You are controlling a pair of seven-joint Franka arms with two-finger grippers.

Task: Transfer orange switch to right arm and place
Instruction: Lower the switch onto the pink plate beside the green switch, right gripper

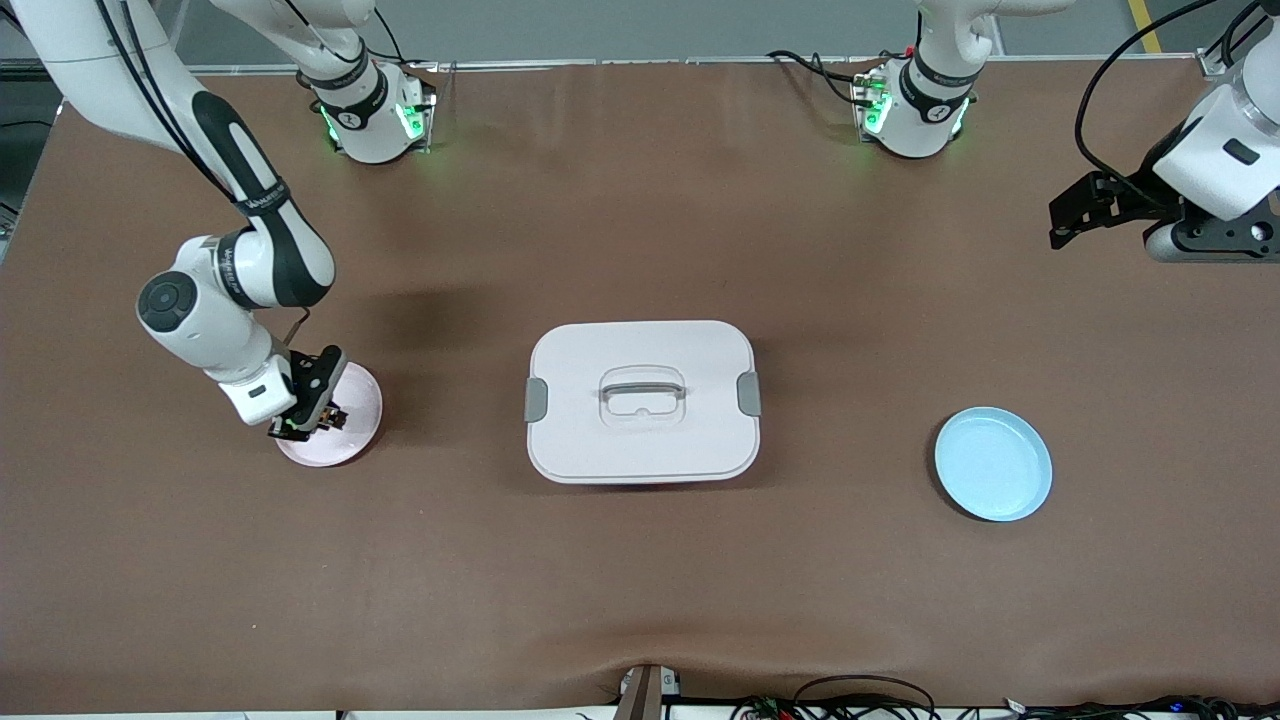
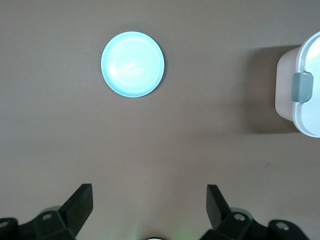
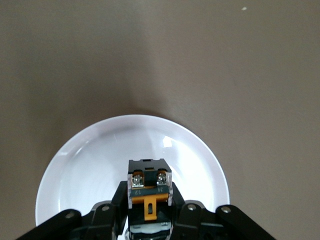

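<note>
My right gripper (image 1: 330, 413) is shut on the orange switch (image 3: 149, 192), a small black block with an orange band and two screws. It holds the switch just over the pale pink plate (image 1: 362, 400) at the right arm's end of the table. That plate (image 3: 90, 165) fills the right wrist view under the switch (image 1: 335, 413). My left gripper (image 1: 1060, 215) hangs open and empty in the air at the left arm's end of the table. Its black fingertips (image 2: 82, 197) are spread wide over bare brown table.
A white lidded box (image 1: 642, 400) with grey clips and a handle sits mid-table. A light blue plate (image 1: 993, 463) lies toward the left arm's end, nearer the front camera. Both also show in the left wrist view: plate (image 2: 132, 64), box (image 2: 302, 92).
</note>
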